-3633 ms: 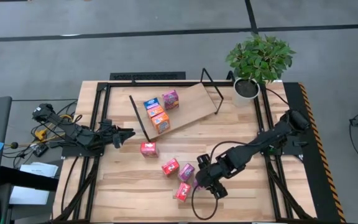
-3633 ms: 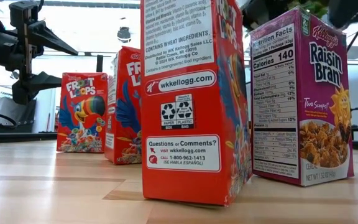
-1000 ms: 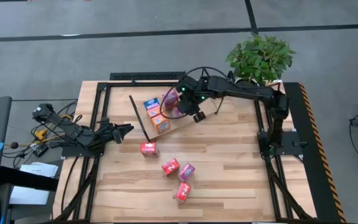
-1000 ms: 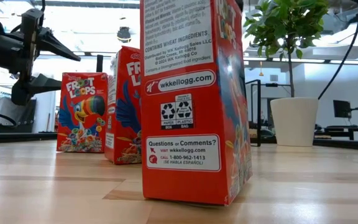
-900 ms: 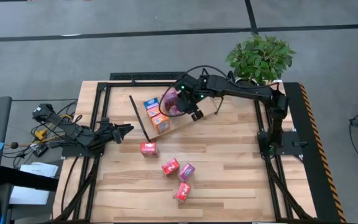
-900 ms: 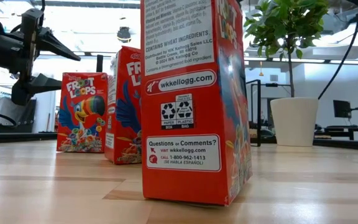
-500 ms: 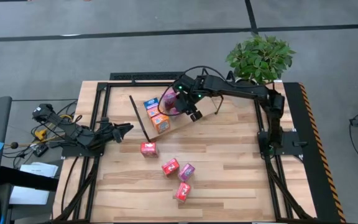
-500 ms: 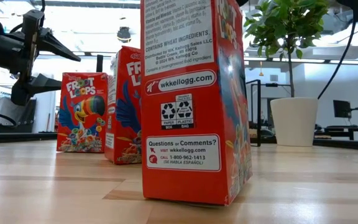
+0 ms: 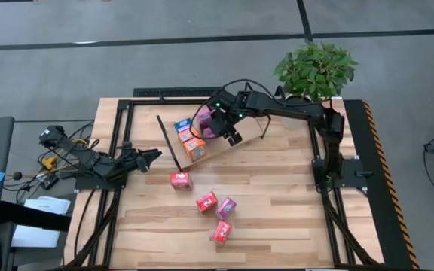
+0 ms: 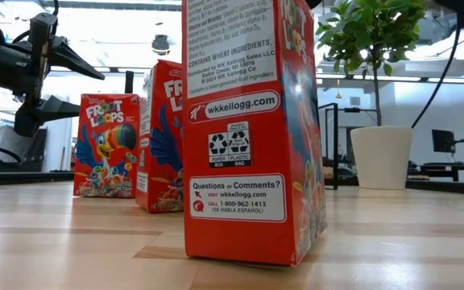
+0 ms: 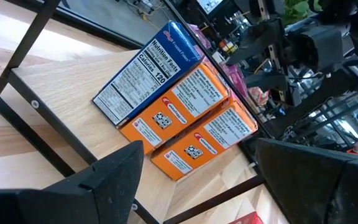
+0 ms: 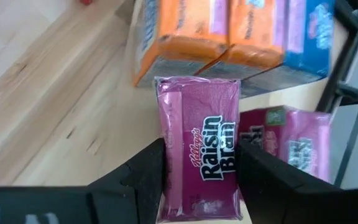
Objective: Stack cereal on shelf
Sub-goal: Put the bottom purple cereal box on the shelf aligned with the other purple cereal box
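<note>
Magenta box in the claw: the right gripper [image 12: 197,180] is clamped on 1 small magenta cardboard Raisin Bran box [image 12: 199,144], a dark finger pressed to each long side.
Where that claw is: over the shelf, at about 12 o'clock from the table's middle in the high view, right gripper [image 9: 218,126] above the row of boxes.
Shelf: a light plywood tilted board with thin black rod ends [image 9: 239,120], lying at 12 o'clock on the slatted wooden tabletop [image 9: 277,203].
Already on the shelf: 1 blue box [image 11: 151,71] and 2 orange boxes [image 11: 179,107] side by side, touching; a second magenta box [image 12: 294,140] lies just beside the held one.
Placing step: the held box hangs just beside the orange pair, not yet set down as far as I can judge.
Left on the table: 4 boxes, one red box right by the shelf's near-left end, the others farther off toward 6 o'clock; a red box [image 9: 180,179], a red box [image 9: 206,202], a magenta box [image 9: 225,208] and a red box [image 9: 221,231].
Progress: I judge roughly half done; 4 shelved, 1 in transit, 4 to fetch.
Left gripper: the left gripper [image 9: 151,158] waits at 9 o'clock, fingers spread and holding nothing.
Potted plant: a green plant in a white pot [image 9: 300,105] stands at 1 o'clock, near the shelf's end.
</note>
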Robot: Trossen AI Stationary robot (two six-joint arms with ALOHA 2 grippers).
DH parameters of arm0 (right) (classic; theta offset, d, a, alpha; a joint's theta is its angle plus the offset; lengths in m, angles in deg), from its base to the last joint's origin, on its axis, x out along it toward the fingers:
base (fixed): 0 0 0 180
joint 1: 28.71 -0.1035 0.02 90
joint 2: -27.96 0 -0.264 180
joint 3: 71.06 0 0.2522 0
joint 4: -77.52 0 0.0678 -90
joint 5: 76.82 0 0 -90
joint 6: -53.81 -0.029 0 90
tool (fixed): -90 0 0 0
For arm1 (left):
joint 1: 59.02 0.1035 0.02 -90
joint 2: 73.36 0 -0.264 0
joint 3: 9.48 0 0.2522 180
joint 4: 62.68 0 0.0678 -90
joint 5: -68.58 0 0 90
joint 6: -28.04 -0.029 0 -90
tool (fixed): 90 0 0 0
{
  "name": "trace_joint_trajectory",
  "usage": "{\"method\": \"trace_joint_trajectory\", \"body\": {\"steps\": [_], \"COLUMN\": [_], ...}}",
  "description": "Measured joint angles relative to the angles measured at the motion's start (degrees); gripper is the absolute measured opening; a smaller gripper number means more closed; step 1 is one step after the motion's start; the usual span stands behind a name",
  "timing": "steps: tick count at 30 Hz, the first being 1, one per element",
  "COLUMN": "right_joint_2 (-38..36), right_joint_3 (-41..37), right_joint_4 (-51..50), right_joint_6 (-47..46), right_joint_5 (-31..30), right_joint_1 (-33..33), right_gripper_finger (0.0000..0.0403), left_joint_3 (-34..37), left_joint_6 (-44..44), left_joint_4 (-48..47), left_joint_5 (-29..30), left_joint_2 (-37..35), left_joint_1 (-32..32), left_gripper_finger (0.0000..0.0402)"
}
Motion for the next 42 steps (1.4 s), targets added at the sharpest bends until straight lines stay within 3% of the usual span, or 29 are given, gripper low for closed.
{"method": "trace_joint_trajectory", "body": {"steps": [20,28,32,37,42], "right_joint_2": [0.32,-0.95,-0.98,-0.53,-0.36], "right_joint_3": [0.18,9.16,10.95,9.64,6.52], "right_joint_4": [2.45,-5.17,-10.6,-15.21,-13.3], "right_joint_6": [-1.64,-6.38,-10.49,-13.97,-13.73], "right_joint_5": [-0.54,-2.97,-0.7,4.82,5.14], "right_joint_1": [0.48,0.52,0.39,-0.44,-1.98], "right_gripper_finger": [0.0267,0.0258,0.021,0.0109,0.0018], "left_joint_3": [0.0,0.0,0.0,0.0,0.0], "left_joint_6": [-0.13,-0.63,-1.03,-1.05,-1.05], "left_joint_4": [-0.02,-0.04,-0.07,-0.04,-0.06], "left_joint_5": [0.0,0.24,0.24,0.05,-0.01], "left_joint_2": [0.0,0.0,-0.01,-0.02,-0.02], "left_joint_1": [0.01,-0.01,0.0,0.01,0.01], "left_gripper_finger": [0.03,0.03,0.03,0.03,0.03]}}
